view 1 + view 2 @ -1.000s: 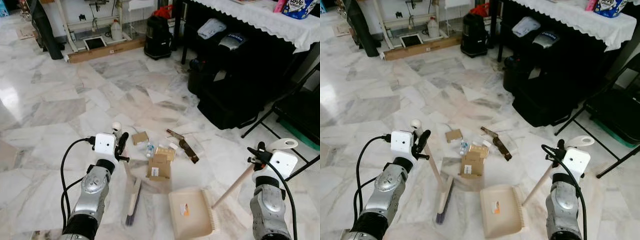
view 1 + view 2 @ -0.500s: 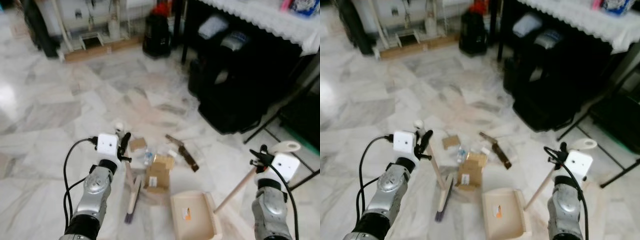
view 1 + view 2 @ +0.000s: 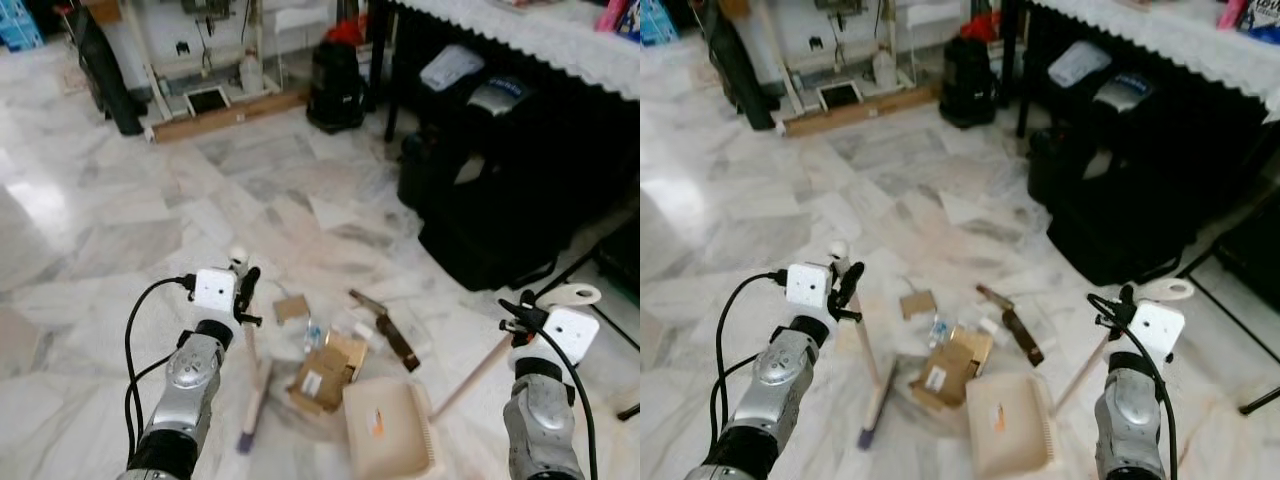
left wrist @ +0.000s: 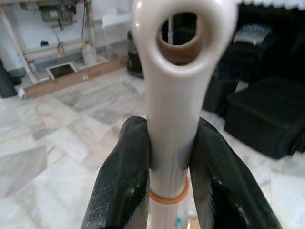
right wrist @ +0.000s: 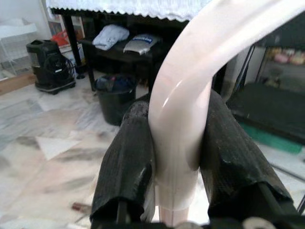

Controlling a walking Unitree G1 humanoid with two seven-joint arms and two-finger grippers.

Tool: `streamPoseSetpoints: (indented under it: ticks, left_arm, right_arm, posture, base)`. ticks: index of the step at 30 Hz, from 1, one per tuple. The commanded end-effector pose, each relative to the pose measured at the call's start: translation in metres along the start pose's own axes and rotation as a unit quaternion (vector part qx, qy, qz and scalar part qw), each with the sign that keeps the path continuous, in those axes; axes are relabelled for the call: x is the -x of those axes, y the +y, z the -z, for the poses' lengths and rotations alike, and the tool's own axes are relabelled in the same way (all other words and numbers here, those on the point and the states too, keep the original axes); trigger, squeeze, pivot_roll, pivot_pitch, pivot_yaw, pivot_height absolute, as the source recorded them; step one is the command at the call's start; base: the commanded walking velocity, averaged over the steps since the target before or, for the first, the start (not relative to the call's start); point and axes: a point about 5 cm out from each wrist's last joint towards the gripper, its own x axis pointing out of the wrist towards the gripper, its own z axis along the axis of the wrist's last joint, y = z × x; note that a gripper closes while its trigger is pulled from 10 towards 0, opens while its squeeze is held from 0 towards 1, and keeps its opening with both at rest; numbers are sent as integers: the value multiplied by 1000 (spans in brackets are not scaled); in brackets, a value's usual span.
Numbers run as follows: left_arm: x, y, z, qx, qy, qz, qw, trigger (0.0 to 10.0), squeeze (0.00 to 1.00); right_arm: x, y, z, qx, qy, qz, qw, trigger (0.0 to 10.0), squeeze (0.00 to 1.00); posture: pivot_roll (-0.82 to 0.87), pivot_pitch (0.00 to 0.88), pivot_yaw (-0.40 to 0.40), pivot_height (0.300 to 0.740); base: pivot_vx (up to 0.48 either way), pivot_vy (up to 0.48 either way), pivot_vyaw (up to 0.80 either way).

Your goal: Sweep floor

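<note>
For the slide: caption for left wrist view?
Left gripper clamped on the cream broom handle, hanging loop above the black fingers.

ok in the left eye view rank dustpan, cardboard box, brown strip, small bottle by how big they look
1. dustpan, largest
2. cardboard box
3. brown strip, long but thin, so less area than the box
4. small bottle, smallest

All lie close together on the floor, so nearness hardly skews this.
</note>
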Motion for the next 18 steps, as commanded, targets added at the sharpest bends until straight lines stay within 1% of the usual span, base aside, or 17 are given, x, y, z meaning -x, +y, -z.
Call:
streamPoseSetpoints:
  ticks: [1, 5, 6, 8, 12, 14, 18]
  left_arm:
    - [1, 4, -3, -1, -12, -5, 1000, 10000, 0]
    - [2, 4, -3, -2, -11, -3, 1000, 10000, 0]
    - [2, 4, -3, -3, -11, -2, 1000, 10000, 0]
    - [2, 4, -3, -3, -10, -1, 1000, 10000, 0]
    - [2, 5, -3, -4, -10, 3, 1000, 10000, 0]
    - [2, 5, -4, -6, -10, 7, 1000, 10000, 0]
    - [2, 7, -4, -8, -10, 8, 1000, 10000, 0]
  right_arm:
    - [-3, 3, -7, -4, -20, -1, 1000, 10000, 0]
    - [-2, 0, -6, -2, -20, 6, 1000, 10000, 0]
    - [-1, -3, -5, 4, -20, 16, 1000, 10000, 0]
    - [-1, -6, -4, 12, -20, 23, 999, 10000, 0]
    - [1, -8, 0, 19, -14, 30, 999, 10000, 0]
    - [4, -12, 4, 37, -12, 47, 998, 10000, 0]
    - [6, -14, 7, 42, -7, 59, 997, 10000, 0]
  posture:
    - [84, 79, -24, 740]
    - [84, 80, -20, 740]
    - [86, 79, -17, 740]
    - [87, 79, -14, 740]
    - [92, 76, -7, 740]
    - [99, 75, 0, 740]
    - [102, 73, 6, 740]
  base:
    - [0, 0, 0]
    - [0, 0, 0]
    - [0, 0, 0]
    - [0, 0, 0]
    - [0, 0, 0]
    - [0, 0, 0]
    - [0, 0, 0]
